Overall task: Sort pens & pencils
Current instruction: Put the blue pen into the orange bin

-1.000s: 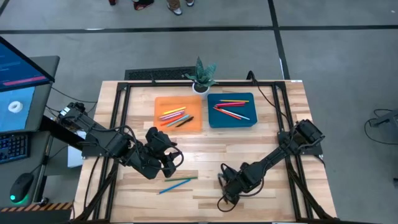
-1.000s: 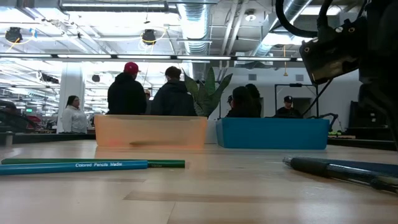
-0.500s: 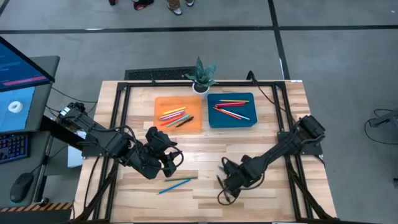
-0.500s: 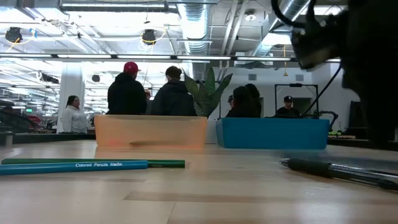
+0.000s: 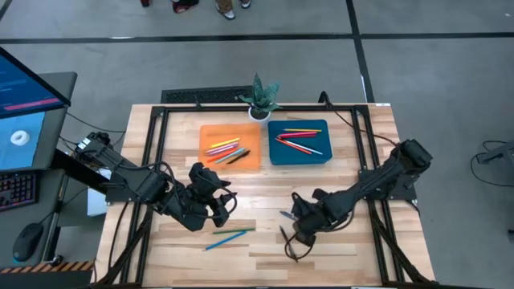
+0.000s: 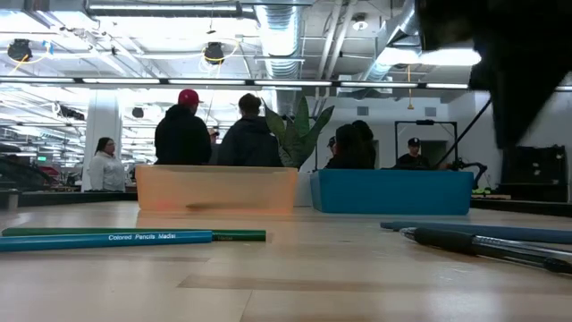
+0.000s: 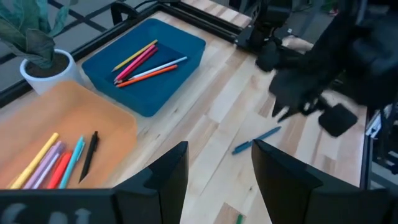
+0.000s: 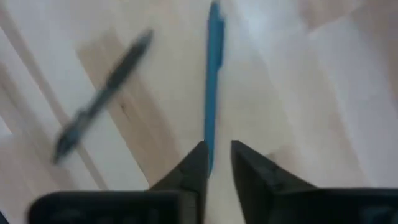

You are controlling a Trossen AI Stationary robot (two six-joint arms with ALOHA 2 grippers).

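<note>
My right gripper (image 8: 219,163) hangs open above the near middle of the table (image 5: 265,253), pointing down. A blue pen (image 8: 211,81) lies on the wood below it and shows through the narrow gap between its fingers. A black pen (image 8: 102,93) lies beside it, also flat on the wood. Left of them, a blue pencil (image 6: 107,238) and a green pencil (image 6: 223,234) lie side by side. My left gripper (image 7: 214,174) waits open over the table's left half, with nothing between its fingers. Several pens and pencils lie in the orange tray (image 5: 230,147) and several in the blue tray (image 5: 299,142).
A small potted plant (image 5: 261,96) stands at the far edge, behind the gap between the two trays. A dark frame (image 5: 157,160) runs along the table's sides. Bare wood lies between the trays and the loose pens. People stand in the room beyond the far edge.
My right gripper has risen off the table and drawn a little toward the far edge. The blue pen, covered by it before, now shows flat on the wood just beyond the black pen. The black pen has hardly moved.
</note>
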